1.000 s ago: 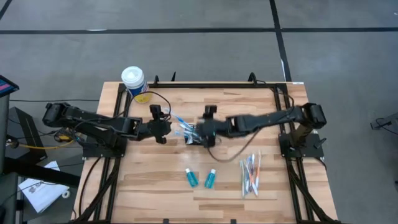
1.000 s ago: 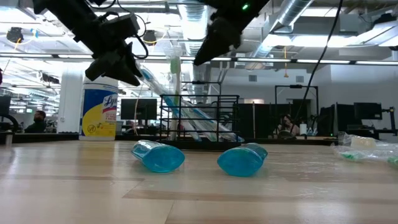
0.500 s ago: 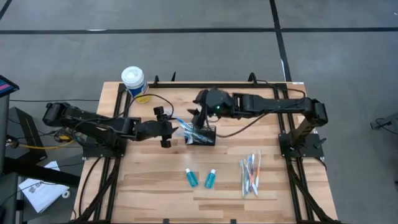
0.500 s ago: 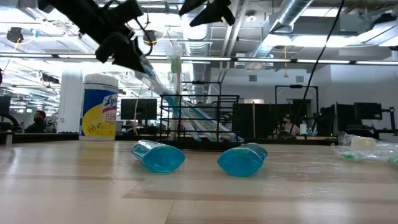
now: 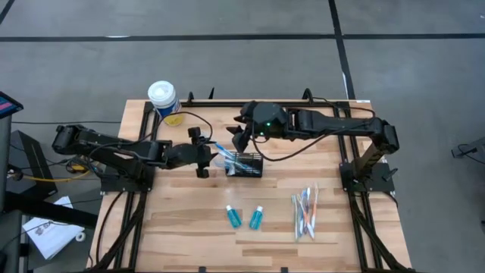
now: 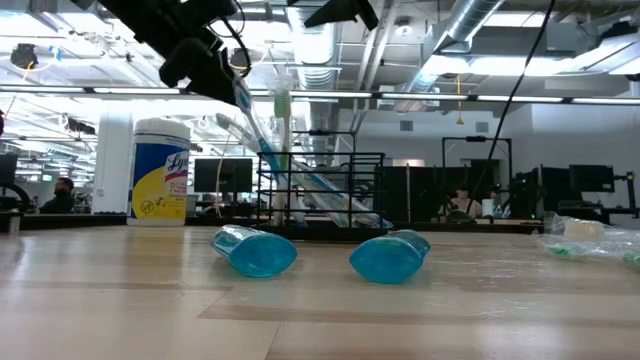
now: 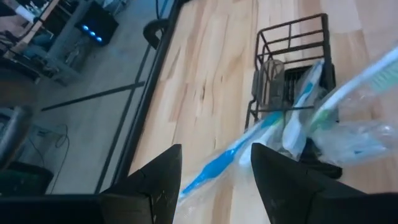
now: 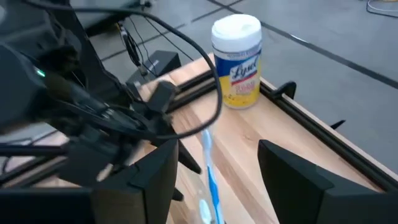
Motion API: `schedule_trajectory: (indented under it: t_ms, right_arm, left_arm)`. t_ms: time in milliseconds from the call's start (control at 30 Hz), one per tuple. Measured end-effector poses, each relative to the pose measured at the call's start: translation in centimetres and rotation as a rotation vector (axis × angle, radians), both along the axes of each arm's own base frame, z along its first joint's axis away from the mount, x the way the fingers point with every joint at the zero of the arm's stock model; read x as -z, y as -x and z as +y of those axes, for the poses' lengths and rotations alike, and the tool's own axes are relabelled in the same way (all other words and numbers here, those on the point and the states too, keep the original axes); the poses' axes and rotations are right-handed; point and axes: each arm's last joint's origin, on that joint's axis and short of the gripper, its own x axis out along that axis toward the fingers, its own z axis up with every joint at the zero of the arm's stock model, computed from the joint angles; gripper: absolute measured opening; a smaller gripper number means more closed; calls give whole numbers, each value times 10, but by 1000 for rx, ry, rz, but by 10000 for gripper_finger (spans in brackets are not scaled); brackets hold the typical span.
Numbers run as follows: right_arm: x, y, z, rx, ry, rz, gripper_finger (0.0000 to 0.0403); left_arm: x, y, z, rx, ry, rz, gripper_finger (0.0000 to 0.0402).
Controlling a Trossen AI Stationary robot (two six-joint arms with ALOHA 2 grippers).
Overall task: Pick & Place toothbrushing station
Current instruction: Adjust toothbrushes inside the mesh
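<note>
wire basket [image 5: 245,164] – one, mid-table, just beside left gripper [image 5: 206,155] | blue toothbrush [image 6: 252,120] – one, between left gripper's parted fingers, slanting into basket | two teal tubes [image 5: 233,218] lying nearer the front | right gripper [image 5: 241,136] spread, empty, just behind basket

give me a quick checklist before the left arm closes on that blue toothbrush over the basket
1. Left gripper has the blue toothbrush between its fingers: ok, they are apart, not clamping it.
2. Brush's far end is inside the black wire basket: ok, it leans over the rim.
3. Right gripper is out of the way: ok, raised just behind the basket, fingers apart, holding nothing.
4. Basket stands upright on the table: ok.
5. Two teal tubes and the toothbrush bundle wait on the table, outside the basket: ok.
6. Wipes canister clear of both arms: ok.
</note>
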Motion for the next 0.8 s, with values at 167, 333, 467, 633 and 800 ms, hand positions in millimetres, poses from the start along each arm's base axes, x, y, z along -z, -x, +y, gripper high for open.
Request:
schedule_trajectory:
  t_ms: [167,333,467,633,800]
  right_arm:
    - [-7,0,2,-5,-1,-18,212]
    - [-6,1,3,-6,-2,-15,212]
    - [-6,1,3,-6,-3,-15,212]
    - [-6,0,5,-25,-9,-18,212]
    - [-7,0,5,-35,-13,-22,212]
  left_arm:
    - [5,2,3,63,0,83,186]
    - [9,4,0,124,-15,139,183]
    - [9,4,-4,160,-31,150,151]
    - [9,4,-4,161,-33,152,96]
    - [17,2,1,168,-9,198,87]
